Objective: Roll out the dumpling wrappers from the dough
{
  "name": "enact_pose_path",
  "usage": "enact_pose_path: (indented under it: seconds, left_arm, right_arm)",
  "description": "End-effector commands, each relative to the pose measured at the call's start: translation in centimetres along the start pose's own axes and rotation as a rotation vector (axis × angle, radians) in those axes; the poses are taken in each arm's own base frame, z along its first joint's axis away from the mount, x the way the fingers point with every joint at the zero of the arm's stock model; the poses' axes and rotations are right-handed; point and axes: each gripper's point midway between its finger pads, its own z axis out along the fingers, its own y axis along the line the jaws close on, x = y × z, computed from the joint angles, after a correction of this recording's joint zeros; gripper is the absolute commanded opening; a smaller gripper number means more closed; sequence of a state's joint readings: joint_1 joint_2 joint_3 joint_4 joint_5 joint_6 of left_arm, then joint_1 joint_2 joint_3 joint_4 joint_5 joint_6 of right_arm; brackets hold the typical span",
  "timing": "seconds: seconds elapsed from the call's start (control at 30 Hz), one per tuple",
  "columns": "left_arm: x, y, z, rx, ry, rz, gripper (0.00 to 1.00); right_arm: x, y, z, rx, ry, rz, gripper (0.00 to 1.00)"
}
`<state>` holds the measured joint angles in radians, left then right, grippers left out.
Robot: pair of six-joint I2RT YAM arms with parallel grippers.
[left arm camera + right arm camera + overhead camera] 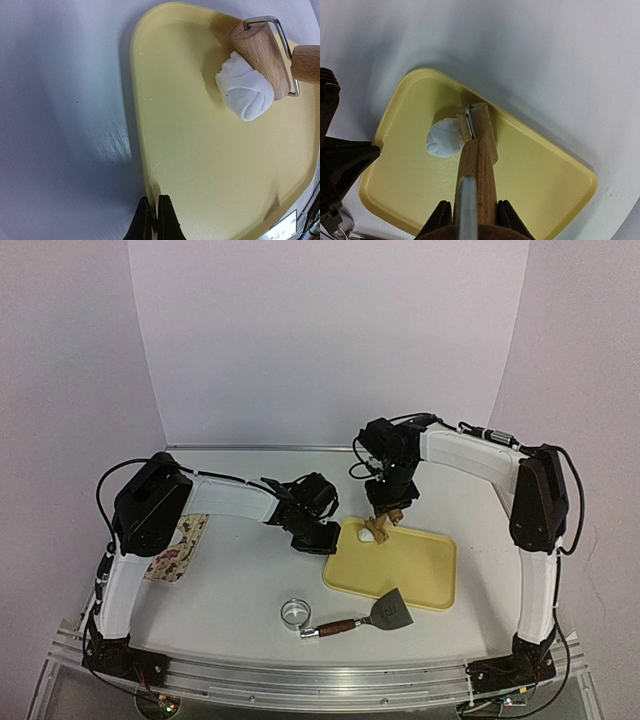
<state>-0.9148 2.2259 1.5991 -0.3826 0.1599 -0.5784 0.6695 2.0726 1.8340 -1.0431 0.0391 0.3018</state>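
Evidently an unrolled lump, the dough (245, 92) lies by the yellow tray's (200, 175) far left corner, soft and probably sticky, better pressed than pinched, against the wooden roller (261, 57) clamped by its handle in the right gripper (472, 215), with the left gripper (154, 220) pinched shut at the tray's left rim.

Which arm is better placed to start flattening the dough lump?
Right: its jaws hold the wooden roller, which touches the dough lump on the yellow tray. The left jaws are shut at the tray's rim, with no tool.
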Motion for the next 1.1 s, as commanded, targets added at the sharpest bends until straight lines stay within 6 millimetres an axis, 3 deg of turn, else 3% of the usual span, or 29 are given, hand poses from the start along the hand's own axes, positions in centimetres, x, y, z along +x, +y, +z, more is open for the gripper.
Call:
enact_pose_path:
  seconds: [0.0, 0.27, 0.57, 0.67, 1.07]
  left_arm:
    - [1.2, -0.1, -1.6, -0.017, 0.013, -0.007, 0.0]
    - [1.5, 0.1, -1.9, -0.011, 0.005, -0.016, 0.0]
    - [1.1, -1.1, -1.8, 0.044, -0.002, -0.008, 0.0]
    - [1.0, -1.2, -1.8, 0.049, -0.004, -0.007, 0.0]
    - [0.7, -1.5, -2.1, 0.056, -0.014, -0.004, 0.0]
  right_arm:
    - [3.3, -2.5, 2.5, 0.175, 0.137, 0.019, 0.0]
    - [3.1, -4.2, -1.8, 0.187, 0.088, 0.062, 0.0]
    - [0.6, 1.2, -9.3, -0.181, -0.045, 0.029, 0.0]
    - [0.1, 2.3, -10.8, -0.236, -0.083, 0.018, 0.0]
    - [-0.9, 3.2, -7.3, -0.186, -0.062, -0.011, 0.0]
